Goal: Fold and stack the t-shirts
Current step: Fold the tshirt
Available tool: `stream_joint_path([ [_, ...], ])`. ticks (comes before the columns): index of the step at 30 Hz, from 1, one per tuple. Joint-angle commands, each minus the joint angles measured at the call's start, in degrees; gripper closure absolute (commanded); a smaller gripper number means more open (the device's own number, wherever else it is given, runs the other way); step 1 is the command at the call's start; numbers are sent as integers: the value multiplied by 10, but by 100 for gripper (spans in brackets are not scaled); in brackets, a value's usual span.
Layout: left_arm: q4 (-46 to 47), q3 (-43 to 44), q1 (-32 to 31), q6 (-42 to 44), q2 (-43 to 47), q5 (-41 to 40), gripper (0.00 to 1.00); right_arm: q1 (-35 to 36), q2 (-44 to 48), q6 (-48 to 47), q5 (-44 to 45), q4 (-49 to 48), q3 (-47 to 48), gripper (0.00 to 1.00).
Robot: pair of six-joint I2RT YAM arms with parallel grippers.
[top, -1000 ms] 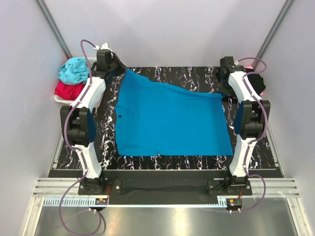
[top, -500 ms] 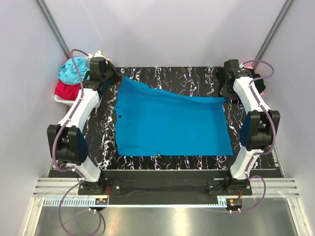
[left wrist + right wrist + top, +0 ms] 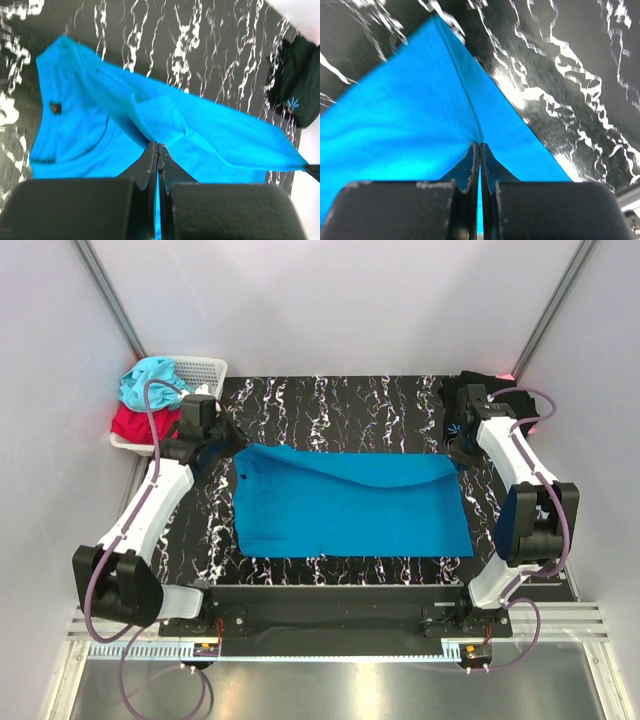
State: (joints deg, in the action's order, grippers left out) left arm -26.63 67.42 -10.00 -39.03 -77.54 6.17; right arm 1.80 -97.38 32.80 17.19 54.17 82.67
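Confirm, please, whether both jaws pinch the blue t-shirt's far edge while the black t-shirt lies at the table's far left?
Not quite: the black t-shirt lies at the table's far right, as the top view shows. Both arms' jaws do pinch the blue t-shirt's far edge.

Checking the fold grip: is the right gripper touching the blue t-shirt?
Touching. The right wrist view shows the right gripper, jaws shut, pinching a corner of the blue t-shirt, cloth running straight in between them.

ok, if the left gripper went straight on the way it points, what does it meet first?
The blue t-shirt it's shut on: the left gripper points straight into the draped fold. Past that, probably the marbled table top, though depth is unclear.
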Motion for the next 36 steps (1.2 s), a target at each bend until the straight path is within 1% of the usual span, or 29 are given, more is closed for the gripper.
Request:
stream_joint_path([
  [1, -18, -16, -7, 10, 41, -11, 100, -2, 28, -9, -8, 8, -30, 100],
  [4, -31, -23, -13, 12, 43, -12, 100, -1, 33, -10, -12, 10, -41, 100],
  [9, -51, -30, -20, 11, 34, -13, 100, -2, 30, -12, -16, 18, -33, 100],
  [13, -55, -65, -23, -1, 40, -7, 100, -2, 28, -13, -23, 20, -34, 99],
  [16, -58, -93, -27, -14, 48, -10, 100, -1, 25, -18, -38, 23, -40, 77],
  [20, -62, -129, -28, -36, 77, -22, 100, 0, 41, 4, -34, 24, -61, 64],
  [26, -69, -199, -35, -97, 157, -34, 100, -1, 60, 19, -25, 20, -64, 62],
  [30, -76, -241, -38, -112, 189, -36, 100, -1, 60, 22, -32, 23, -51, 62],
  [32, -79, -260, -38, -112, 199, -24, 100, -1, 63, 22, -34, 23, -44, 62],
  [34, -82, -278, -39, -110, 201, -11, 82, 0, 69, 20, -39, 23, -38, 63],
  [35, -84, -282, -39, -108, 202, -9, 74, 0, 73, 15, -44, 24, -34, 62],
  [36, -83, -287, -40, -107, 205, -6, 52, 0, 79, 13, -46, 24, -32, 63],
])
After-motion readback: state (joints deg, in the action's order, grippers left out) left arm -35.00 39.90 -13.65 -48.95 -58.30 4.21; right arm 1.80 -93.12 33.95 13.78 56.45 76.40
